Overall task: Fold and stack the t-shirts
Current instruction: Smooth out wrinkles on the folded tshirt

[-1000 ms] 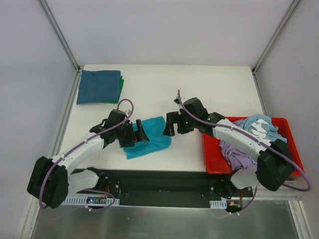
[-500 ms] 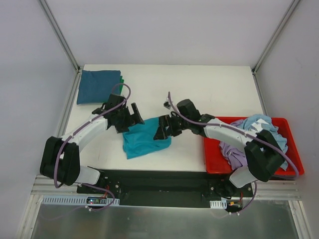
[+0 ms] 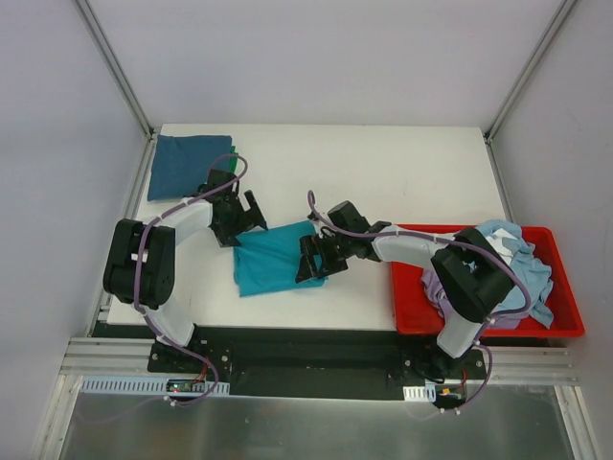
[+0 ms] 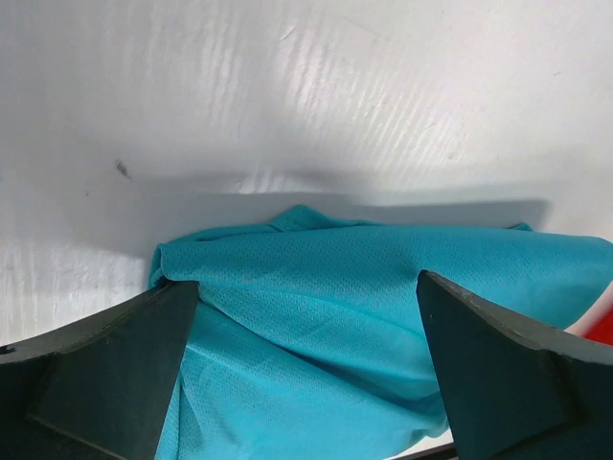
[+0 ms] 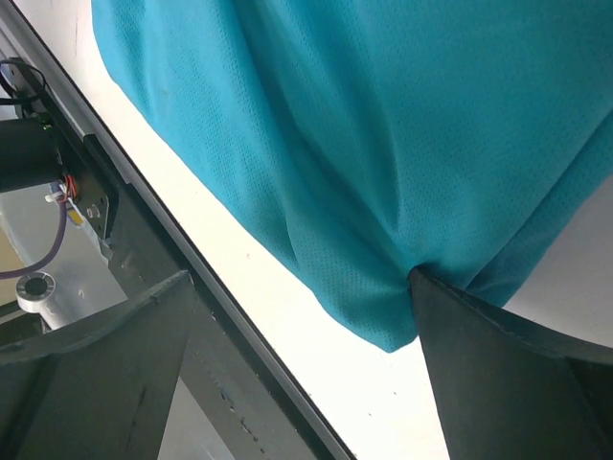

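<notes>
A crumpled teal t-shirt [image 3: 271, 261] lies on the white table [image 3: 383, 182], left of centre. My left gripper [image 3: 241, 218] is open at its far left corner; in the left wrist view [image 4: 306, 383] the teal fabric [image 4: 364, 287] bunches between the wide-apart fingers [image 4: 96, 374]. My right gripper [image 3: 314, 259] is open at the shirt's right edge; in the right wrist view [image 5: 297, 374] one finger [image 5: 508, 374] presses on the hem of the teal shirt [image 5: 345, 144]. A folded dark blue shirt [image 3: 189, 167] lies on a green one [image 3: 233, 161] at the far left.
A red bin [image 3: 407, 316] at the right holds a pile of lilac and light blue shirts [image 3: 517, 251]. The black base rail [image 5: 144, 249] runs along the near table edge, close under the right gripper. Frame posts stand at the far corners.
Both grippers have moved left, but the teal shirt has stayed in about the same place. The left gripper has gone from the shirt's near left side to its far left corner.
</notes>
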{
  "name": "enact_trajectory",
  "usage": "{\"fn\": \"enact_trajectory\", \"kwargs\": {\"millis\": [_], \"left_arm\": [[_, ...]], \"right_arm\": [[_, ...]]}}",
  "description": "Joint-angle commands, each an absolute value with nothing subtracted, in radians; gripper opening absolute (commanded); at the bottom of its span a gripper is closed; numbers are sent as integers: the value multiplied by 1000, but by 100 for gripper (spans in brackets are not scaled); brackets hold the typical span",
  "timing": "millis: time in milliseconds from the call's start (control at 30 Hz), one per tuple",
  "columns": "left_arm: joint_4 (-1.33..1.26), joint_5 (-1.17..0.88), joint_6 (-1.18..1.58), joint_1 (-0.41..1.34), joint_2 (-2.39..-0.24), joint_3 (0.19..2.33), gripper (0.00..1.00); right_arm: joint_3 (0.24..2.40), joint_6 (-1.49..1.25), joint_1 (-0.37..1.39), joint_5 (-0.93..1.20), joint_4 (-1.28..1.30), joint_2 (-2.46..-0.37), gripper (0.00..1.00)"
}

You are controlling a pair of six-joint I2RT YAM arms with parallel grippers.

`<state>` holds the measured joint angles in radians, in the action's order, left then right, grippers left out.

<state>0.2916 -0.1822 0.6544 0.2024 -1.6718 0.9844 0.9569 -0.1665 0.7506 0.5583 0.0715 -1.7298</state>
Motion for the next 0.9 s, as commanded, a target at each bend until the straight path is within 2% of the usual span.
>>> {"fn": "enact_trajectory", "kwargs": {"millis": [0,133,300,400,633,867], "left_arm": [[279,-181,603,196,-1721,1002,99],[279,-224,581,195,-1637,1026,99],[293,-189,561,196,-1429,1023,99],[307,-187,572,199,-1318,991,99],[311,-282,624,224,-1186,865,99],[270,-377,704,322,-1204,726,99]], "right_arm": [[974,-124,749,479,133,-1735,96],[1006,-103,749,414,169,-1642,96],[1020,-109,747,287,157,-1471,96],[1035,-142,730,308,111,-1448,96],[1205,-235,675,544,-24,-1661,96],[1364,-293,608,543,-37,-1949,96]]}}
